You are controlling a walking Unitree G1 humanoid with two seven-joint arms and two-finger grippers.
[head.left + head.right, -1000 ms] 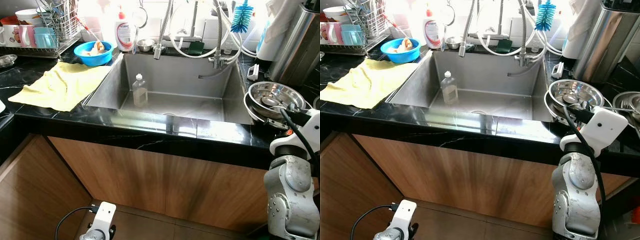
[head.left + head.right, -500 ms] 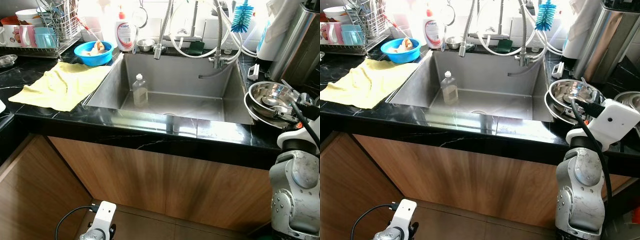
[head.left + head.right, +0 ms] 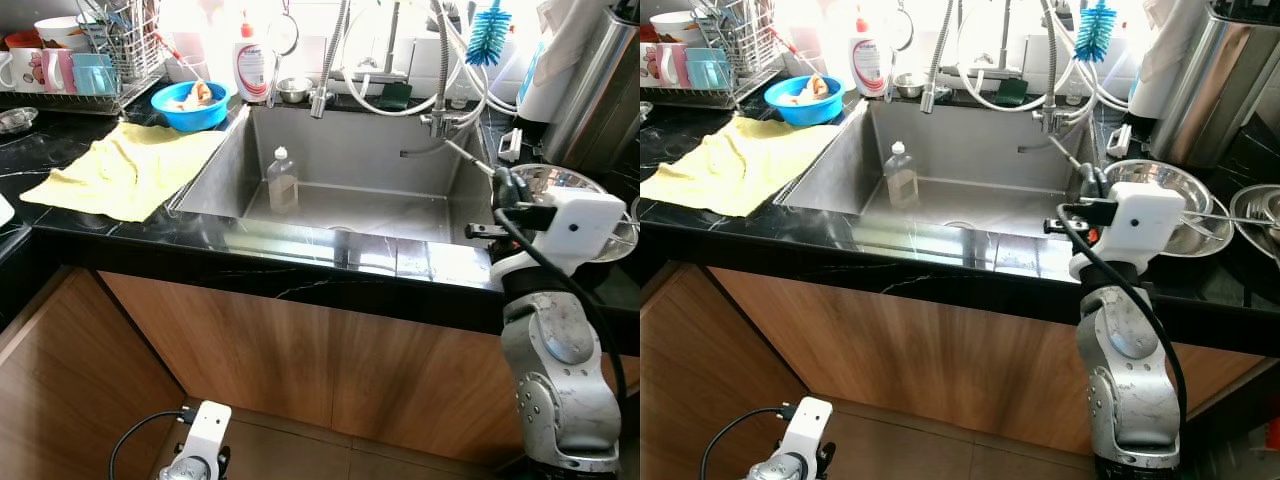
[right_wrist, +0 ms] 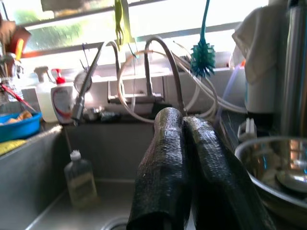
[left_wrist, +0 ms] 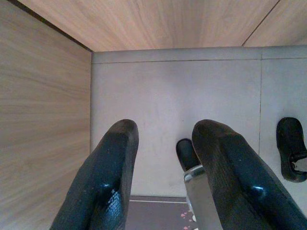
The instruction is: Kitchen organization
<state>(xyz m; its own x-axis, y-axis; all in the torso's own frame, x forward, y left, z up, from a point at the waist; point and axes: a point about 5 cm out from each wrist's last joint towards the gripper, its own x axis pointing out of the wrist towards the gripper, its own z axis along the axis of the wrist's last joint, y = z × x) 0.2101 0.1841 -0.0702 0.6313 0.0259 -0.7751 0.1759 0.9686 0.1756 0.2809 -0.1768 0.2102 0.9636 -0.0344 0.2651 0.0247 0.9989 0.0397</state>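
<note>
Down near the floor, the left gripper (image 5: 160, 167) hangs idle over pale grey tiles beside the wooden cabinet front (image 3: 300, 350), its two black fingers spread apart with nothing between them; a dark shoe-like shape sits beyond the fingertips, too cropped to name. Up at counter level, the right gripper (image 4: 184, 163) is raised over the right rim of the deep stainless steel sink (image 3: 340, 170), fingers pressed together on a thin utensil, and the white wrist housing (image 3: 1140, 215) covers part of the shiny round steel bowl (image 3: 1175, 190) standing on the black marble counter (image 3: 120, 225) just to the sink's right. What lies inside that bowl is hard to make out. A small clear plastic bottle (image 3: 282, 180) stands upright on the sink floor toward its left wall. Left of the sink, a crumpled yellow cloth (image 3: 125, 170) lies spread on the counter, with a blue plastic bowl (image 3: 195, 105) holding something orange-brown behind it. Farther back, a white soap bottle with red label (image 3: 250, 65), looping faucet hoses and a blue bottle brush (image 3: 488, 30) are washed out by window glare, and the dish rack (image 3: 110, 55) is cut off at the corner.
</note>
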